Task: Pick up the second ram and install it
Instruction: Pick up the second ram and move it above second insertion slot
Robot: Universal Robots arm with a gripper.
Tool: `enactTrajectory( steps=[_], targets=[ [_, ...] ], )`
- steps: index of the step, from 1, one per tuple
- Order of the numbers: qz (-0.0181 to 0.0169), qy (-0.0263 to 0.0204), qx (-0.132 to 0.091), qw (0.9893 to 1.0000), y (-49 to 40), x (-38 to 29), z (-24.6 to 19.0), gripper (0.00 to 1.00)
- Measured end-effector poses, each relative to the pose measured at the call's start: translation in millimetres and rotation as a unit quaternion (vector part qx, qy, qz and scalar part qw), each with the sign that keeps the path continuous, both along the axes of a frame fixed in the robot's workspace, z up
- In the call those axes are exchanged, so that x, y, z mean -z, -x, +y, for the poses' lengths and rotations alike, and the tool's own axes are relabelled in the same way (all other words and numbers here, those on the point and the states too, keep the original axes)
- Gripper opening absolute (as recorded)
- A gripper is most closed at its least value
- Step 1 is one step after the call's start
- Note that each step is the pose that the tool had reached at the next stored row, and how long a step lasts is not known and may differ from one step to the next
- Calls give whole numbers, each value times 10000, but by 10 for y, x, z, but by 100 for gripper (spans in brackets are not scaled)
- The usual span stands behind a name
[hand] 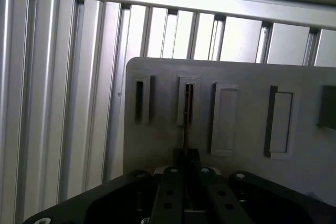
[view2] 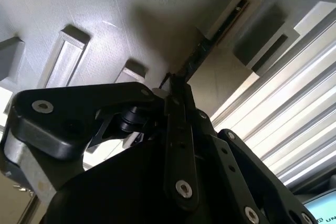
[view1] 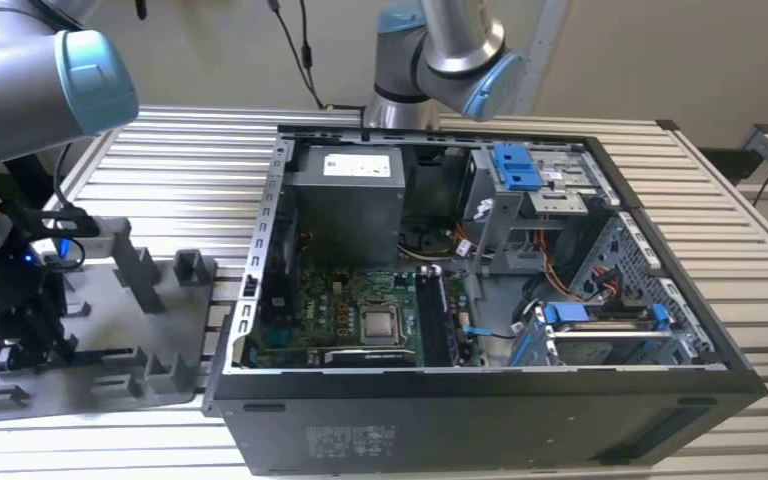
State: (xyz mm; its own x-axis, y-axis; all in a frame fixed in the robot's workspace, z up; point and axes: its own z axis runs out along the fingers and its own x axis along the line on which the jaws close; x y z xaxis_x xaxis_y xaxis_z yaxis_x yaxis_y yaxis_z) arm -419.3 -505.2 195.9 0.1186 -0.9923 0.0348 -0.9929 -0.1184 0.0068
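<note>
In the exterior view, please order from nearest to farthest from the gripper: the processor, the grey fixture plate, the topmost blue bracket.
1. Grey fixture plate, under the gripper, shut on the second ram.
2. Processor, mid-case.
3. Topmost blue bracket, far corner.

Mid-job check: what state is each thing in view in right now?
gripper: low over the plate, shut on the ram.
ram: standing on edge, its far end in a plate slot.
plate: slot beside the ram's looks empty.
case: lying on its side, open, with the board exposed.
</note>
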Motion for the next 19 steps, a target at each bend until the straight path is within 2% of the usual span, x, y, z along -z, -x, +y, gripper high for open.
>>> enactTrajectory(
  steps=[13,19],
  targets=[
    [-2,-1,0,10000,0,-2,0,14],
    [0,1,0,10000,0,-78,0,14]
  ],
)
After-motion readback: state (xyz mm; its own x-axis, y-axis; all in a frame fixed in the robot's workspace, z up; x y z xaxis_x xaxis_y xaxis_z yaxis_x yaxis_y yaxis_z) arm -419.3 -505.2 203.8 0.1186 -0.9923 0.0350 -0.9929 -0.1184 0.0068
